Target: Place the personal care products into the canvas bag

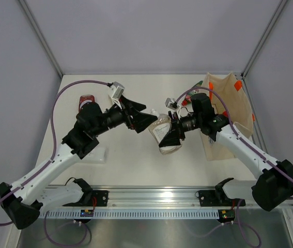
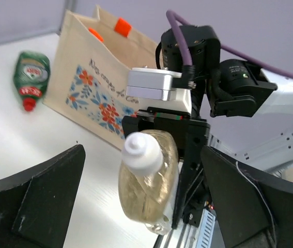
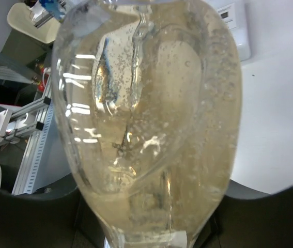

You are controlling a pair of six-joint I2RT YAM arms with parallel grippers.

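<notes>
Top external: a clear bottle (image 1: 162, 132) is clamped in the right fingers (image 1: 171, 137) above the table (image 1: 130, 163), short of the bag (image 1: 229, 103); the left fingers (image 2: 37, 201) are spread apart beside it. A red bottle (image 1: 87, 98) and a green bottle (image 2: 31, 77) are left on the table, but these are sauces, not personal care products.

Glossy clear plastic bottle (image 2: 147, 181); matt woven canvas bag (image 2: 94, 88).

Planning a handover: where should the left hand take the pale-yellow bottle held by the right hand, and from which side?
Probably the shoulder just under the white cap, coming from the cap end: the pale-yellow bottle points its cap at the open left hand, while the right hand clamps the body behind it.
</notes>
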